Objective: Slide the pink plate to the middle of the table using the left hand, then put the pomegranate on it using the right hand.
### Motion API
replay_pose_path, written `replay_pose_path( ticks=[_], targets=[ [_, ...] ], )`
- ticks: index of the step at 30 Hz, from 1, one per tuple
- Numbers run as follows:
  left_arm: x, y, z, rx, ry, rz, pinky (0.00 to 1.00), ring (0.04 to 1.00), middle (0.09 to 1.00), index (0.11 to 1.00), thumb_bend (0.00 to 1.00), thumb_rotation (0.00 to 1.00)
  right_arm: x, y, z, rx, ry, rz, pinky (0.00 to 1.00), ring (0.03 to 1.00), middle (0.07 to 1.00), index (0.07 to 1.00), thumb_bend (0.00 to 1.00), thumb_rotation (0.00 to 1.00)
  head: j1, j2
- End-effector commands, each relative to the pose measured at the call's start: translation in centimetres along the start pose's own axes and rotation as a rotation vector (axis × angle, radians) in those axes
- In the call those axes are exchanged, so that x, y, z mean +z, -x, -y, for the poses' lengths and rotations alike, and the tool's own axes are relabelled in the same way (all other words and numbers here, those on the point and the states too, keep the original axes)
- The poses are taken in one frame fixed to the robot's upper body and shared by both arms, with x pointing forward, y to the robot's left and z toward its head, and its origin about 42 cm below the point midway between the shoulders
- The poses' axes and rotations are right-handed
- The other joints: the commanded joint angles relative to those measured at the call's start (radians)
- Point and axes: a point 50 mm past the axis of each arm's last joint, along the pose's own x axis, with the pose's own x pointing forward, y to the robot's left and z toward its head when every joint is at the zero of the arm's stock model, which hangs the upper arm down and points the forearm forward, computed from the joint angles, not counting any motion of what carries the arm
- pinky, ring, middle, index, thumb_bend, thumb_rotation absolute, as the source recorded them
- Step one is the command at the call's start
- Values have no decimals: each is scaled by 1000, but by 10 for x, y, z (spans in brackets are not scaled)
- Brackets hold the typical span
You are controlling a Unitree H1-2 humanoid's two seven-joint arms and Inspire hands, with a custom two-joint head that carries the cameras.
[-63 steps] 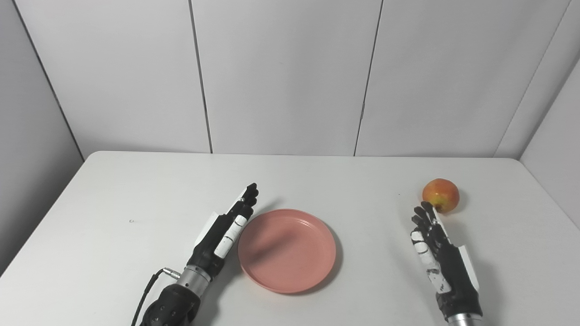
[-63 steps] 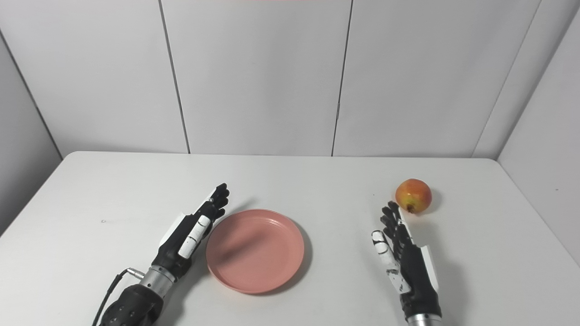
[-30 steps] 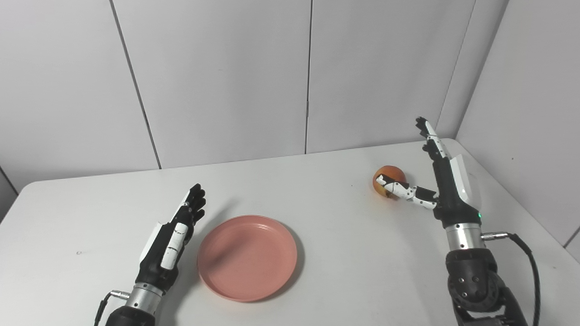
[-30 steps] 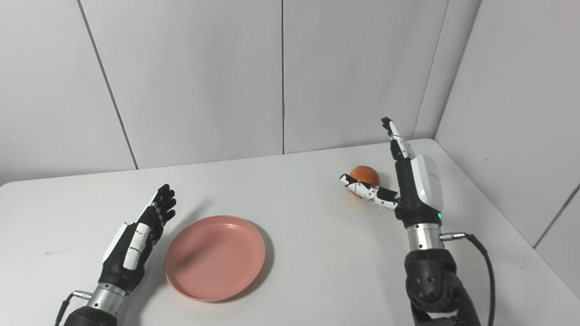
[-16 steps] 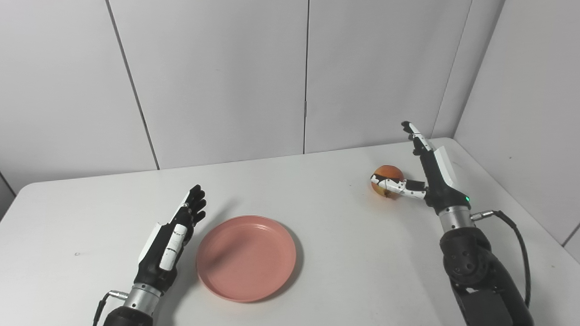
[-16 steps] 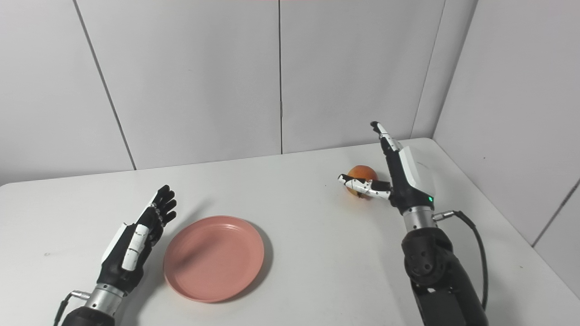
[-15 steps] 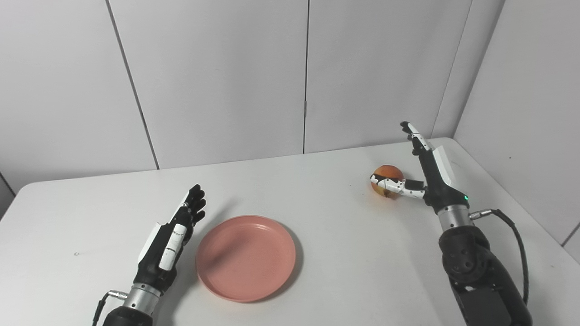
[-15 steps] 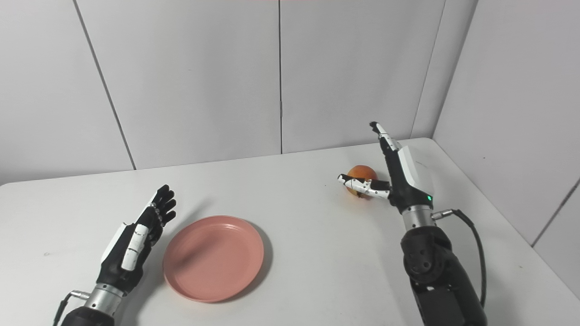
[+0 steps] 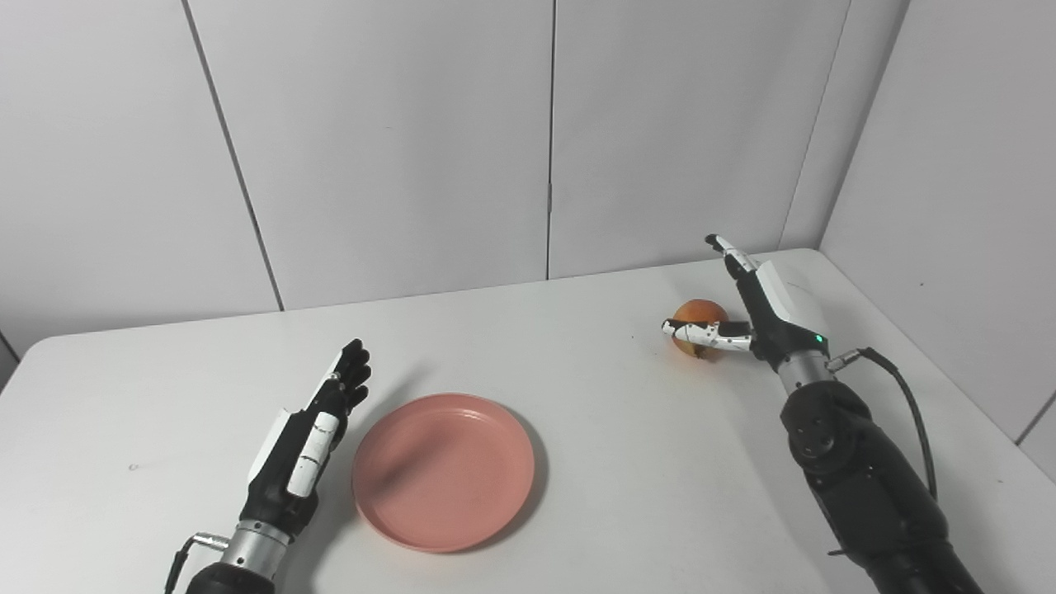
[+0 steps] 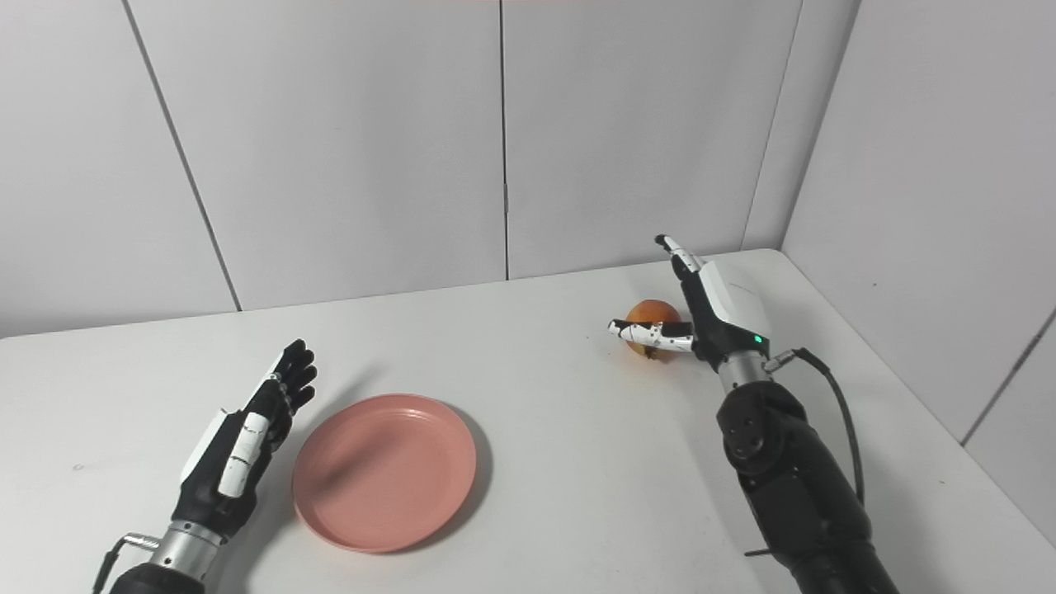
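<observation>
The pink plate (image 9: 443, 470) lies flat on the white table (image 9: 610, 429), left of its middle. My left hand (image 9: 307, 445) is open, on edge just left of the plate, fingers straight, a small gap from the rim. The orange-red pomegranate (image 9: 695, 324) sits at the far right. My right hand (image 9: 763, 309) is open around it: the fingers reach over its far right side, the thumb crosses in front. It does not grip the fruit. The plate (image 10: 384, 472), the pomegranate (image 10: 649, 318), my left hand (image 10: 246, 441) and my right hand (image 10: 714, 309) also show in the right eye view.
Grey wall panels (image 9: 412, 140) close the table at the back and on the right. A black cable (image 9: 912, 412) loops from my right wrist. A tiny dark speck (image 9: 134, 467) marks the table at the left.
My right hand has lowered and tilted over the pomegranate, fingers now reaching past it. The left hand and the plate have stayed put. The camera has turned since the oldest frames.
</observation>
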Motion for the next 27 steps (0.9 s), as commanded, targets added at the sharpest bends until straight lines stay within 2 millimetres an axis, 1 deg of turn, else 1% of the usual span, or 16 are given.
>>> replay_pose_path(
  ticks=[1, 2, 6, 11, 13, 16, 18, 19, 21, 23, 24, 25, 27],
  targets=[
    [-12, 14, 0, 16, 14, -37, 989, 996, 1000, 1000, 696, 1000, 5, -20, 24, -35, 44, 10, 786, 869, 894, 904, 781, 502, 4, 3],
    [-12, 14, 0, 16, 14, -39, 992, 997, 1000, 1000, 695, 1000, 4, -22, 22, -22, 54, 5, 777, 861, 887, 896, 792, 482, 4, 3],
    [-12, 14, 1, 16, 21, -41, 996, 999, 1000, 1000, 701, 1000, 0, -25, 15, 19, 68, -8, 767, 857, 888, 897, 804, 461, 11, 2],
    [-12, 15, 2, 18, 19, -37, 984, 992, 1000, 1000, 688, 1000, -2, -26, 6, 62, 74, -11, 724, 830, 869, 883, 854, 436, 11, 0],
    [-11, 15, 3, 19, 22, -35, 980, 990, 1000, 1000, 676, 1000, -2, -25, 3, 82, 81, -17, 716, 822, 861, 875, 866, 407, 10, 3],
    [-10, 16, 3, 21, 29, -37, 987, 993, 1000, 1000, 684, 1000, -1, -24, -1, 109, 93, -28, 706, 806, 844, 859, 876, 349, 9, 4],
    [-10, 16, 3, 20, 27, -37, 988, 993, 1000, 1000, 681, 1000, 0, -23, -2, 124, 95, -32, 669, 772, 817, 846, 872, 303, 9, 6],
    [-9, 16, 3, 20, 28, -36, 988, 993, 1000, 1000, 680, 1000, 1, -22, -3, 130, 94, -32, 666, 770, 816, 845, 871, 300, 9, 5],
    [-9, 17, 3, 21, 32, -34, 985, 992, 1000, 1000, 678, 1000, 2, -21, -4, 134, 86, -28, 619, 734, 799, 833, 858, 245, 8, 5],
    [-9, 17, 3, 21, 31, -35, 985, 992, 1000, 1000, 685, 1000, 2, -20, -5, 130, 70, -26, 549, 669, 772, 805, 833, 157, 8, 5],
    [-9, 16, 3, 22, 31, -35, 986, 993, 1000, 1000, 687, 1000, 2, -20, -5, 120, 50, -29, 536, 656, 767, 799, 828, 140, 8, 5],
    [-9, 16, 3, 23, 31, -35, 985, 992, 1000, 1000, 689, 1000, 3, -19, -5, 112, 36, -32, 494, 607, 724, 761, 790, 57, 8, 5],
    [-9, 16, 3, 23, 27, -34, 984, 991, 1000, 1000, 690, 1000, 4, -18, -5, 89, 12, -40, 449, 548, 656, 700, 737, 7, 8, 5]
  ],
)
